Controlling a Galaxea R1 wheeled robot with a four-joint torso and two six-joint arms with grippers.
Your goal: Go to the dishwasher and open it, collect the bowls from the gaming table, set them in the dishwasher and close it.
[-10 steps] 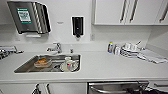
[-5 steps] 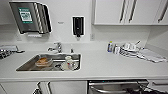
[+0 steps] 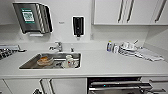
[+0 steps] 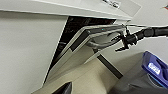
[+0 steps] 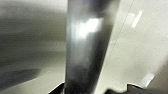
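White counter (image 3: 105,62), dishwasher (image 4: 82,47) ajar, right tool (image 4: 122,41) at its handle (image 5: 85,50)

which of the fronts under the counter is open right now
The dishwasher, right of the sink, is tilted partly open, showing a dark gap; the white cabinet doors beside it are shut.

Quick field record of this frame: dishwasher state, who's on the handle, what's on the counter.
dishwasher: door partly open, tilted out at the top, dark inside showing behind it
handle: steel bar, right pincer at it; grip cannot be judged
sink: holds a bowl-like dish and a white mug
counter: two small bottles and stacked dishes at the far right
wall: paper towel dispenser, black soap dispenser
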